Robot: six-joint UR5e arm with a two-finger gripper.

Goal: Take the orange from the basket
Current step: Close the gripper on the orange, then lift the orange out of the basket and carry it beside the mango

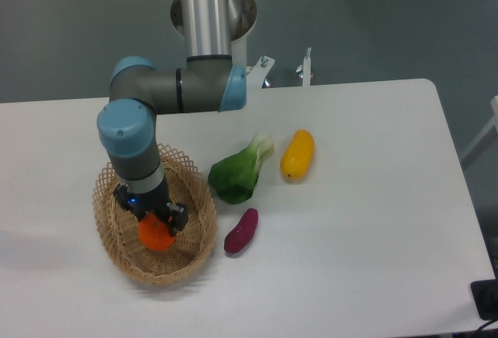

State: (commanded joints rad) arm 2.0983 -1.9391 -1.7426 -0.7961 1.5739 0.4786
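Reaching straight down into the basket (109, 233), the end effector (153, 221) straddles the orange (156, 235) — seemingly clamped on it — positioned for lifting.

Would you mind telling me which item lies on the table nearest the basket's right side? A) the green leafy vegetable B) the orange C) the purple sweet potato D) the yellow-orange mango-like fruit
A: the green leafy vegetable lies just right of the basket, closer than the purple sweet potato; the orange is inside the basket, under the end effector.
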